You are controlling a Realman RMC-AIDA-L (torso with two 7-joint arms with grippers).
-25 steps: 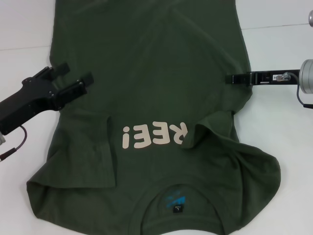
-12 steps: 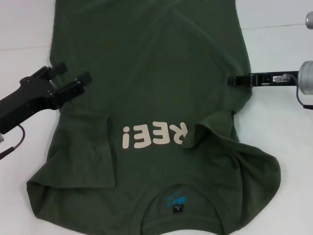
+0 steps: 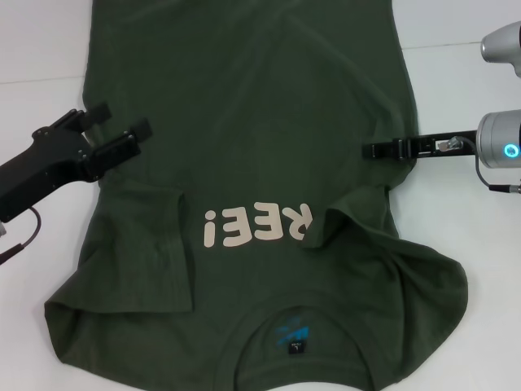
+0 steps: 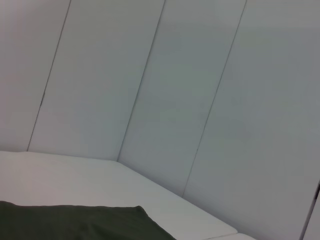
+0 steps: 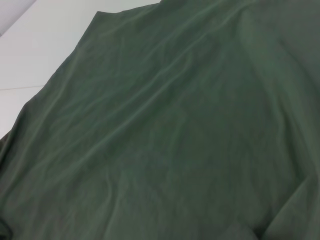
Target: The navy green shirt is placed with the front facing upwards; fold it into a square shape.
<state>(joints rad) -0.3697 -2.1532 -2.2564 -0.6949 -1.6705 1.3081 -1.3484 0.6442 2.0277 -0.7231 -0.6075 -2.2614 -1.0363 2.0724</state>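
Observation:
The navy green shirt [image 3: 244, 98] lies front up on the white table [image 3: 468, 269], its collar and black label [image 3: 295, 346] at the near edge. Pale letters [image 3: 259, 226] read upside down across the chest. Both sleeves are folded in over the body, the right one rumpled. My left gripper [image 3: 120, 120] is open at the shirt's left edge, level with the waist, and holds nothing. My right gripper [image 3: 376, 150] shows edge-on over the shirt's right edge. The right wrist view is filled with the shirt's cloth [image 5: 165, 130]. A corner of the shirt [image 4: 75, 222] shows in the left wrist view.
White table shows on both sides of the shirt. Seams run across the table at the far left [image 3: 41, 80] and far right [image 3: 456, 42]. A grey panelled wall [image 4: 190, 100] stands beyond the table.
My right gripper has moved inward over the shirt's right edge and a little nearer, and its wrist has turned. The left gripper has stayed in place.

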